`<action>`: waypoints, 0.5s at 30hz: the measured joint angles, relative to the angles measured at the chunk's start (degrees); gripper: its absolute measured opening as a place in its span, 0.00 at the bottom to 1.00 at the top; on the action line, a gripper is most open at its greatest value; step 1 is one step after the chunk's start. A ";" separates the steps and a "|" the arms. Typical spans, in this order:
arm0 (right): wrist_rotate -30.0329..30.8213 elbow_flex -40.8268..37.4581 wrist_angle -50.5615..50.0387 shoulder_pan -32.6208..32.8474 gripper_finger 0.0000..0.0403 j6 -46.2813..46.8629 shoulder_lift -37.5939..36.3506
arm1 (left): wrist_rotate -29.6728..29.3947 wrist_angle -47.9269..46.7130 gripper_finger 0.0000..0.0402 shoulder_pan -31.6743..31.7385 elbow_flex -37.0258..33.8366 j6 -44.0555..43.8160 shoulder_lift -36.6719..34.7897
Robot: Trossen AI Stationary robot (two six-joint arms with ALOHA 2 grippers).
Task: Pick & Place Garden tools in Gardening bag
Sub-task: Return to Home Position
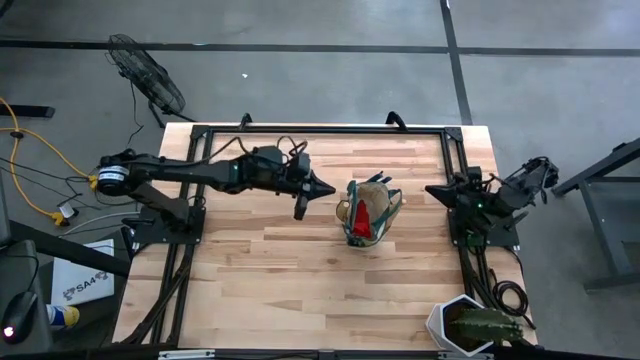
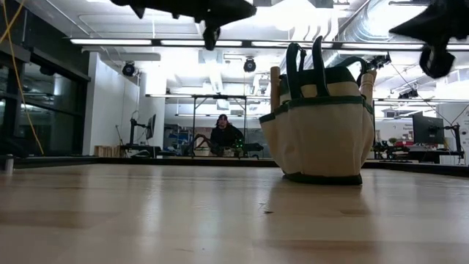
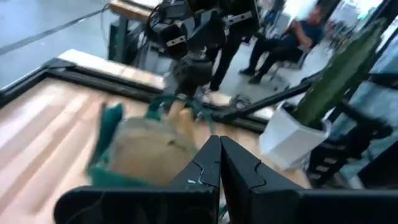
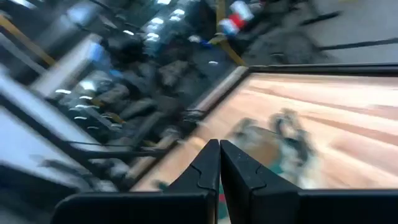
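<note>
The bag (image 1: 368, 212) stands upright on the table (image 1: 280, 270), a little to the right of the middle in the high view. It is tan canvas with dark green trim, and its 2 loop handles (image 2: 304, 62) stick up above the rim. Tools are inside it. A wooden handle (image 2: 275, 79) rises at one side of the opening and another at the far side, and from above a red cloth (image 1: 344, 212) shows at the edge nearest the left arm. The rest of the contents are too tangled to sort out, though one piece looks like metal.

The left gripper (image 1: 327, 188) hangs in the air just beside the bag on its left, clear of the table and not touching the canvas. In its own wrist view the 2 fingers (image 3: 208, 163) are pressed together with nothing between them.

The right gripper (image 1: 432, 189) is on the other side of the bag, near the table's right edge and farther from the bag than the left one. Its fingers (image 4: 208, 165) are also closed on nothing.

A spiky green plant (image 1: 487, 324) in a white pot (image 1: 447, 325) sits at the table's near right corner, well apart from the bag. A person (image 2: 222, 136) sits in the room beyond the table.
</note>
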 joint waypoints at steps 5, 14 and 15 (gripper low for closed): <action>-6.56 -2.51 16.26 -1.19 0.01 -10.18 1.26 | -0.57 6.15 0.00 -3.02 0.00 -2.57 2.80; -14.27 -8.88 28.54 -7.53 0.01 -11.99 0.65 | -5.72 7.14 0.00 -5.19 0.00 -4.53 3.31; -16.28 -10.70 31.57 -8.43 0.01 -11.81 0.83 | -5.46 7.52 0.00 -5.19 0.00 -4.85 3.31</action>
